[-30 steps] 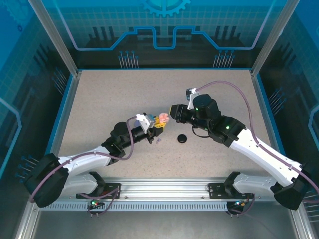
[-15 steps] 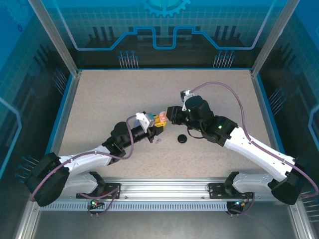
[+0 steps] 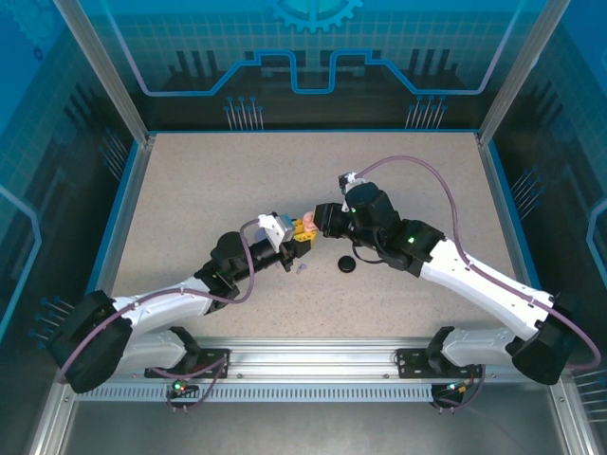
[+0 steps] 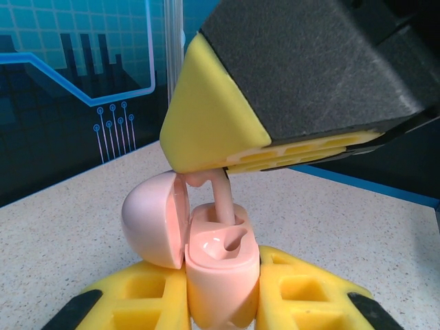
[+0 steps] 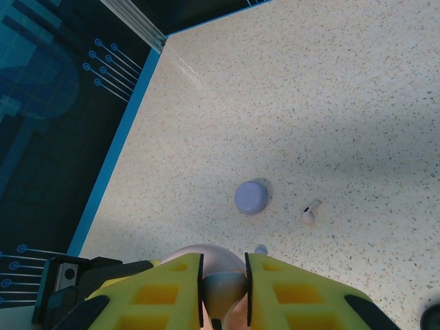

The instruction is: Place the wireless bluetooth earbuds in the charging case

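Note:
My left gripper (image 4: 221, 306) is shut on the pale pink charging case (image 4: 220, 265), held upright with its lid (image 4: 155, 216) swung open to the left. My right gripper (image 5: 224, 273) is shut on a pale pink earbud (image 4: 221, 196) directly above the case. The bud's stem reaches down into the far socket, and the near socket stands empty. In the top view the left gripper (image 3: 302, 234) and the right gripper (image 3: 321, 221) meet at the case (image 3: 309, 226) mid-table. A second pink earbud (image 5: 309, 213) lies loose on the table.
A lilac disc (image 5: 251, 197) rests on the table beyond my right fingers, with a small lilac bit (image 5: 260, 249) close to them. A black disc (image 3: 347, 263) and a tiny lilac earbud (image 3: 302, 269) lie just in front of the grippers. Blue walls ring the table.
My right arm has moved left, carrying the pink earbud from a gap away right up to the open case. The left arm and the case have stayed put.

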